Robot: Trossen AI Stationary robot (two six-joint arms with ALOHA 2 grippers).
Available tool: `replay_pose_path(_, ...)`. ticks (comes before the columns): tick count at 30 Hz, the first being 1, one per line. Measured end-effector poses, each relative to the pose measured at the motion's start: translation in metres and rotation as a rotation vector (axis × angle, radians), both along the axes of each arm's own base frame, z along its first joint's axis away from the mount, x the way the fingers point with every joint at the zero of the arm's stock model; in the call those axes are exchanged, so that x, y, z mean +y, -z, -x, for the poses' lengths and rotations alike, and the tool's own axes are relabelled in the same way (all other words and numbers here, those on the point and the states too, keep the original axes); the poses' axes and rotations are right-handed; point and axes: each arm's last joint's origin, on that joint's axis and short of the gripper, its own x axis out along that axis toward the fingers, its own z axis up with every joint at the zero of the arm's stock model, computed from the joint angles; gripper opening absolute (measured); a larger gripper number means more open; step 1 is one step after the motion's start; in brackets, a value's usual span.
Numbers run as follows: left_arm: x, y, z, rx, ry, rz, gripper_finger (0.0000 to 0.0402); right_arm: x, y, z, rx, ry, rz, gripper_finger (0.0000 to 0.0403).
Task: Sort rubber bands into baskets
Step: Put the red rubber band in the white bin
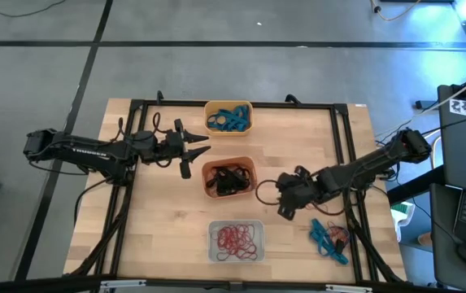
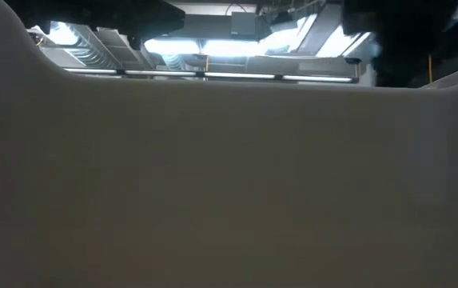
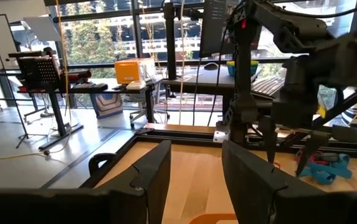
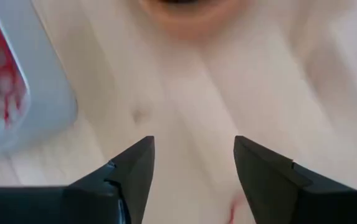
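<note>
Right gripper (image 1: 285, 205) is hovering mid-frame with jaws spread wide and empty, between the red-orange basket (image 1: 229, 178) and the loose rubber bands (image 1: 330, 237) at lower right. Next, it needs another band. Left gripper (image 1: 193, 150) is waiting open, empty, centre-left.

From overhead I got even, soft light on the wooden table (image 1: 167, 220), with only faint shadows under the arms and a cold bluish glare on the floor in the top right corner. My low camera was basically useless: a big pale blurry wall (image 2: 229, 184) filled nearly all of it, dim and muddy, with bright ceiling lights blown out above. The left wrist feed looked toward sunlit windows, so the fingers (image 3: 153, 174) up close were dark and soft. The right wrist feed was smeared and washed out, except the dark, fairly sharp fingers (image 4: 134, 168).
</note>
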Motion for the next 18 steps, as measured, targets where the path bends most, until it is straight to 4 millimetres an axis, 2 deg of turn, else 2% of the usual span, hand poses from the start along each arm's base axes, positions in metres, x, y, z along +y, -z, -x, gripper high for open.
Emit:
replay_pose_path(8,0.000,0.000,0.000,-0.002,0.000,0.000,0.0141,0.002,0.022,0.025,0.247,0.111,-0.124,0.0221)
replay_pose_path(18,0.000,0.000,0.000,-0.001,0.000,0.000,0.0141,-0.006,0.063,0.048,0.395,0.241,-0.175,0.0221)
